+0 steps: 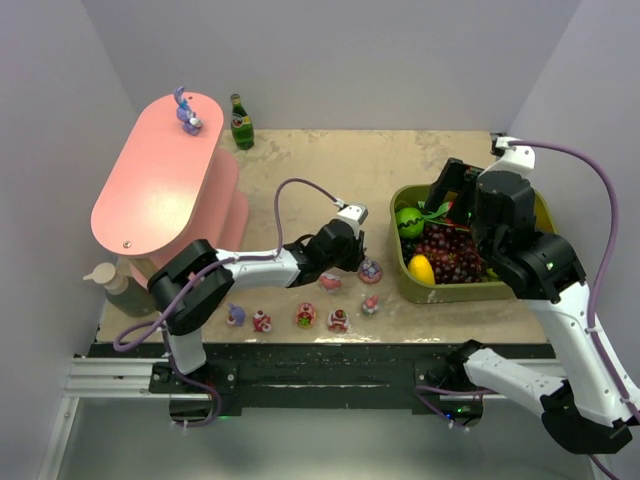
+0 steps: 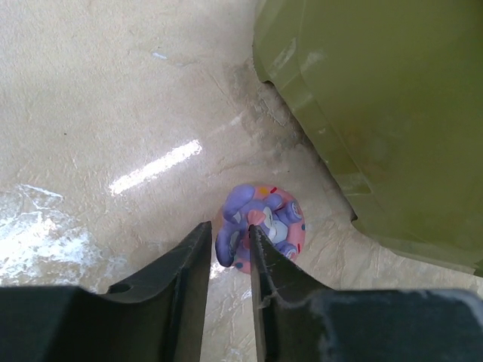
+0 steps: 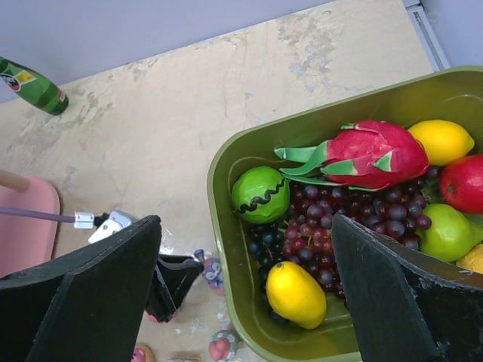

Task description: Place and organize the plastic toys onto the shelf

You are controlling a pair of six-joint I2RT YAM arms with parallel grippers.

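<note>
My left gripper (image 1: 360,258) is low over the table, just left of the green tub. In the left wrist view its fingers (image 2: 229,230) stand a narrow gap apart, closing on the ear of a purple-and-pink bunny toy (image 2: 273,220) that sits on the table, also seen from above (image 1: 370,270). Several more small toys lie along the near edge, among them a pink one (image 1: 330,282), a red one (image 1: 305,316) and a purple one (image 1: 235,315). One purple toy (image 1: 187,112) stands on the top tier of the pink shelf (image 1: 150,180). My right gripper (image 3: 245,226) is wide open and empty above the tub.
The olive-green tub (image 1: 402,270) at the right holds grapes (image 3: 317,226), a dragon fruit (image 3: 362,154), a yellow fruit (image 3: 296,294) and a green fruit (image 3: 259,192). A green bottle (image 1: 240,122) stands at the back beside the shelf. A soap dispenser (image 1: 112,280) stands left of the shelf base.
</note>
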